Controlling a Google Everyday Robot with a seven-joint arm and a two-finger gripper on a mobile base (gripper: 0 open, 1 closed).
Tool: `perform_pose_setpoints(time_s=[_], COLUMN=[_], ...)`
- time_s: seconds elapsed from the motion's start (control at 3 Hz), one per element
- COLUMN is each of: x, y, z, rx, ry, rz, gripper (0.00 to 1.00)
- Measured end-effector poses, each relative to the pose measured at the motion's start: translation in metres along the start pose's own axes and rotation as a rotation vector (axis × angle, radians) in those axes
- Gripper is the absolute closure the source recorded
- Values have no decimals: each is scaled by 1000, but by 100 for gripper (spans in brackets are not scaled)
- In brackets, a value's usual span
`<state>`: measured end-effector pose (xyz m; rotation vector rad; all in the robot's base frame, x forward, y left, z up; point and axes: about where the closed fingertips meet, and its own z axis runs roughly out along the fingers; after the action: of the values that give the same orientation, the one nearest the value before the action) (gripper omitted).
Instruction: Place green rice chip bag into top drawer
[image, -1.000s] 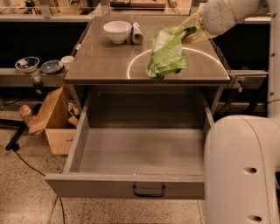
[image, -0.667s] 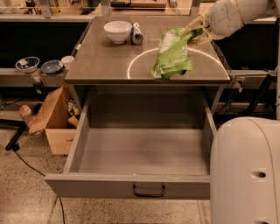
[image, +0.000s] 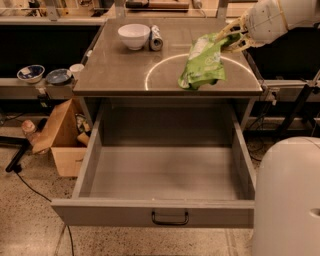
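The green rice chip bag (image: 204, 62) is crinkled bright green foil and hangs tilted above the right part of the counter. My gripper (image: 234, 38) is shut on the bag's upper right end and holds it up near the counter's right edge. The top drawer (image: 165, 215) is pulled fully open below the counter, its grey inside bare, its dark bar handle (image: 170, 218) at the front centre. The bag is above the counter, behind the drawer's open space.
A white bowl (image: 133, 36) and a small silver can (image: 156, 38) stand at the counter's back left. A brown cardboard box (image: 62, 138) sits on the floor left of the drawer. Bowls (image: 31, 73) rest on a left shelf. My white base (image: 287, 200) fills the lower right.
My gripper has carried the green bag slightly right and toward the front of the counter. The drawer has stayed open.
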<state>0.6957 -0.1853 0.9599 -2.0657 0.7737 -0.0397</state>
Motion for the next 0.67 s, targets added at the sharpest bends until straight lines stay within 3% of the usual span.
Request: perform_pose_setpoints(time_s=[0.33,0.67], x=[12,13], y=[-10,-1], z=[-12,-15], rx=[36,44], ry=[95,150], rz=[3,29], gripper=[100,100])
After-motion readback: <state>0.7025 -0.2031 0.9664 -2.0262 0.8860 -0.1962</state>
